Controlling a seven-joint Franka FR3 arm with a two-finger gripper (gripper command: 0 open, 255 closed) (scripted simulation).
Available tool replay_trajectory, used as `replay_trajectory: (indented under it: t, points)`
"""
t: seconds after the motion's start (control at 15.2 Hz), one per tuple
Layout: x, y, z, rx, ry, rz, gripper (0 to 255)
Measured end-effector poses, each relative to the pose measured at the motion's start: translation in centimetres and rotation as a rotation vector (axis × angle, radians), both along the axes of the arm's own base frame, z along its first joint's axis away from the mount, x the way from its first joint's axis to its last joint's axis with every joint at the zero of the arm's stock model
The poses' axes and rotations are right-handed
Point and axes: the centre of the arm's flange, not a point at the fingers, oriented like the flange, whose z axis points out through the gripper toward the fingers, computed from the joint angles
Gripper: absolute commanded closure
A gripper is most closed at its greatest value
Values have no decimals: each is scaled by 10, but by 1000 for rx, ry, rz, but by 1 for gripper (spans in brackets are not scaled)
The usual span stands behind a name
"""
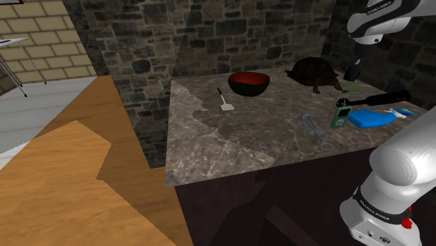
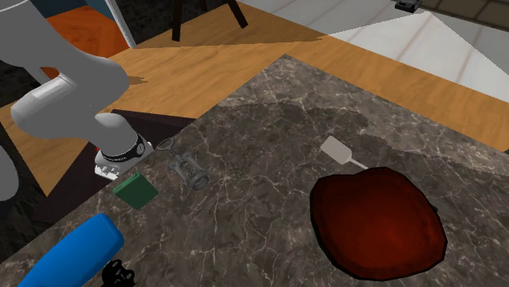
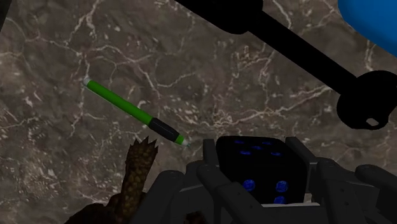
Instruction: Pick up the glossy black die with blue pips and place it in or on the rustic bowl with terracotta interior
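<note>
Gripping the black die (image 3: pixel 261 172) on two opposite flat faces, the gripper (image 3: pixel 254 151) is closed snugly against it, above the surface (image 1: pixel 230 133) at the shoulder view's far right, near a green pen (image 3: pixel 133 113). Judged light, rigid, slick; centred hold advised. The bowl (image 1: pixel 249 88) sits well left.

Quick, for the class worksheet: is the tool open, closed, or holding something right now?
Tool: closed, holding the black die with blue pips.
</note>
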Motion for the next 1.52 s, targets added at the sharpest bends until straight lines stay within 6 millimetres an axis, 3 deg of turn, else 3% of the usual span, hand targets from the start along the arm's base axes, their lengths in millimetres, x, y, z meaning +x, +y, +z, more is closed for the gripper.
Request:
replay_trajectory:
  t: [0.79,1.52]
  points:
    - [5,2,60,0,0,0,255]
    - [121,80,61,0,1,1,255]
